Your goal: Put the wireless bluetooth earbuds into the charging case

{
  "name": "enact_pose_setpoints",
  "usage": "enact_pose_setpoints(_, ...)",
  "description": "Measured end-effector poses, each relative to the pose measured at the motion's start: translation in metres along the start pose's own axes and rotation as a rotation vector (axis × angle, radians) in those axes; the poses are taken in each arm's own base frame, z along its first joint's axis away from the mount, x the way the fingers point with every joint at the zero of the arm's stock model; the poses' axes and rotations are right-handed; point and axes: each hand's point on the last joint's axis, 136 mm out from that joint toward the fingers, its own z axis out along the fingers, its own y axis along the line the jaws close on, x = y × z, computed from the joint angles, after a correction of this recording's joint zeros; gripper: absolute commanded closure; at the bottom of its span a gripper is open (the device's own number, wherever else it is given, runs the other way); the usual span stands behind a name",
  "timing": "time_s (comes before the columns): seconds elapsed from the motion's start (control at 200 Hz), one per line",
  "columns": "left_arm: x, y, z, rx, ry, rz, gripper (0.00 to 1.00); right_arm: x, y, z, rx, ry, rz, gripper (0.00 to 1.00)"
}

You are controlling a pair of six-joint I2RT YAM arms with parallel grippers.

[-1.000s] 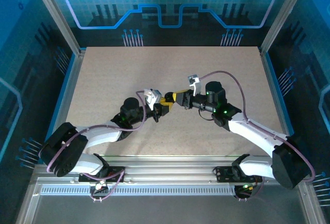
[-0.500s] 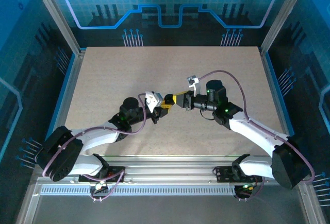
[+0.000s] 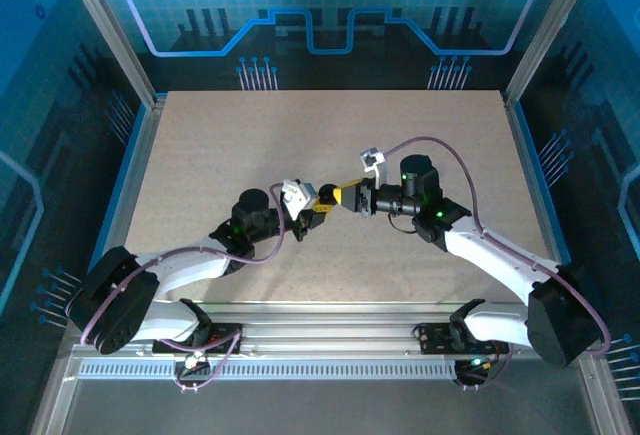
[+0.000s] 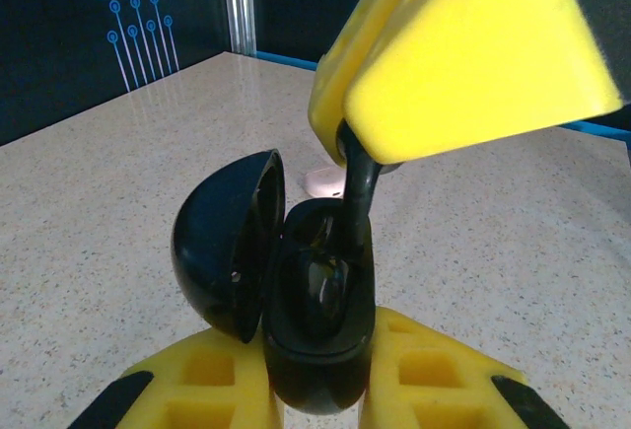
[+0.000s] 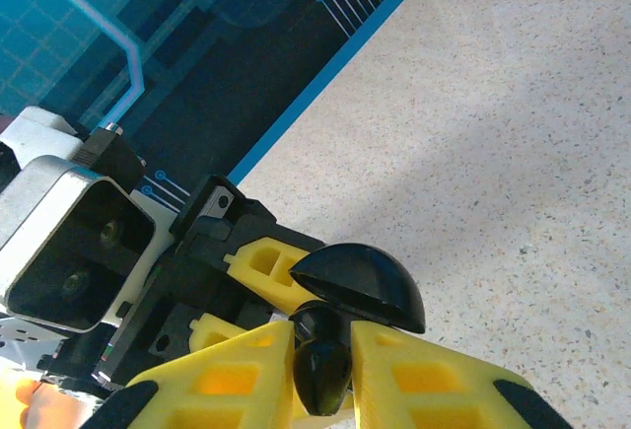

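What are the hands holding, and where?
Left hand clamps the open charging case by its base; right hand pinches a black earbud by its top end.

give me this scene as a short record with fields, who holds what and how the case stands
left gripper: shut on the charging case
case state: black, lid open, to the left in the left wrist view
right gripper: shut on a black earbud
earbud position: stem pointing down into the open case, not clearly seated
table: one small pale item behind the case, too blurred to identify
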Motion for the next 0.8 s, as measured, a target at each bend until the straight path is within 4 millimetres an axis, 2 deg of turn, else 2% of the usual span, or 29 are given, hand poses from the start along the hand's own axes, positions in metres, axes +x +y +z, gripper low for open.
enact_pose_setpoints(0.8, -0.0028, -0.0025, -0.0009, 0.013, -0.008, 0.003, 0.85, 0.0077, -0.0054, 0.0009, 0.019, 0.030, -0.017, 0.77)
